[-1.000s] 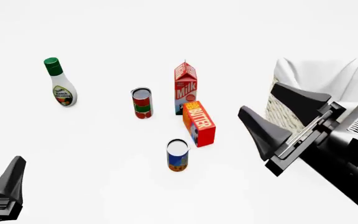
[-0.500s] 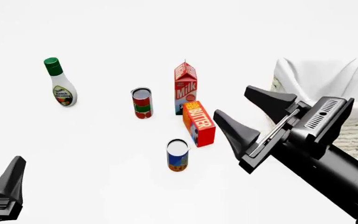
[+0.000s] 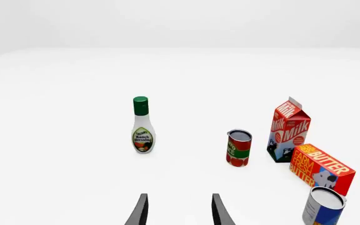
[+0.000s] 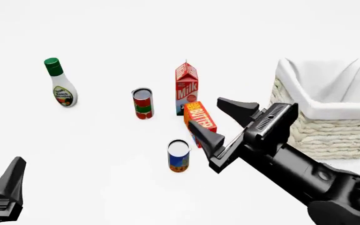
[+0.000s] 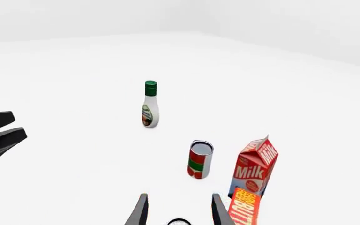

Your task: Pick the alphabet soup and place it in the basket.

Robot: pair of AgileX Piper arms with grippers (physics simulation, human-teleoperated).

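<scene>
The alphabet soup (image 4: 178, 156) is a small blue-and-orange can with a silver-white top, upright near the middle of the table. It also shows in the left wrist view (image 3: 322, 206). In the right wrist view only the top of the alphabet soup (image 5: 178, 221) peeks in between the fingertips. My right gripper (image 4: 221, 123) hangs open just right of and above the can, with nothing between its fingers. The basket (image 4: 330, 133), cream wicker with a white cloth lining, stands at the right. My left gripper (image 4: 8, 187) rests open at the lower left, far from the can.
A red-and-green can (image 4: 142, 103), a milk carton (image 4: 186, 88) and an orange butter box (image 4: 198, 117) stand just behind the soup; the right gripper partly covers the butter box. A ranch dressing bottle (image 4: 60, 84) stands at the far left.
My right arm has swung left and down from in front of the basket toward the soup can, uncovering the basket. The gripper stayed open. The left arm has not moved.
</scene>
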